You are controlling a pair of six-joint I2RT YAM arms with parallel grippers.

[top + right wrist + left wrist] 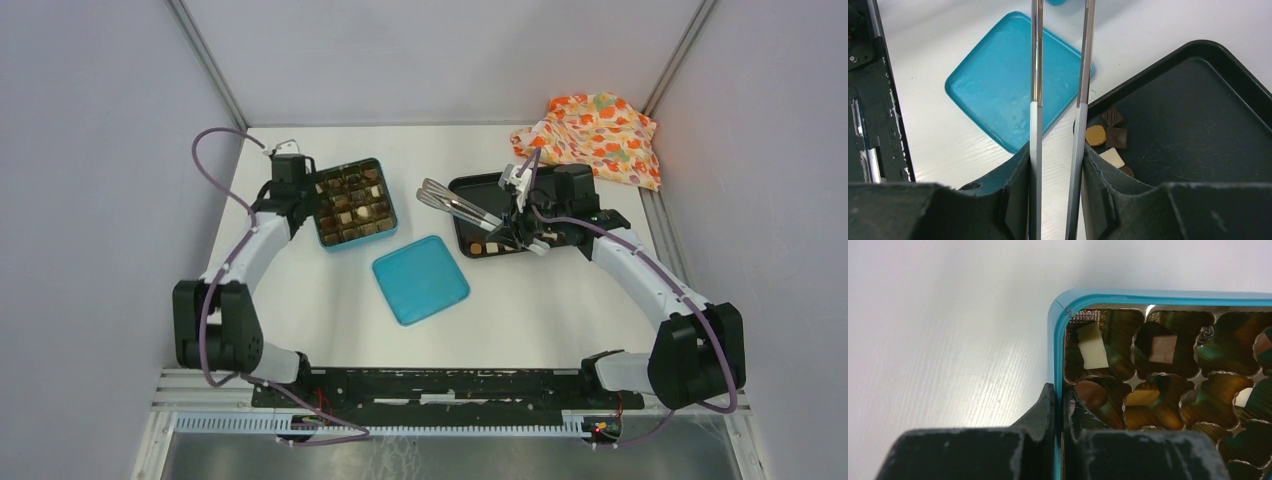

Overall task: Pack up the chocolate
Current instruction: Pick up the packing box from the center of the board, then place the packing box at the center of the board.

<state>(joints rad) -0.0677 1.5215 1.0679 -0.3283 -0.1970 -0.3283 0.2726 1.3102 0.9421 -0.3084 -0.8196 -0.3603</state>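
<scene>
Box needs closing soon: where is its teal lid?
Top view: the teal lid lies on the table, between the teal chocolate box on the left and the black tray on the right, lower in frame than both.

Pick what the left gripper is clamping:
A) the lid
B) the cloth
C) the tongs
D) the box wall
D: in the left wrist view the left gripper has one finger on each side of the wall of the box, pinching it. The tongs are in the right gripper.
</scene>
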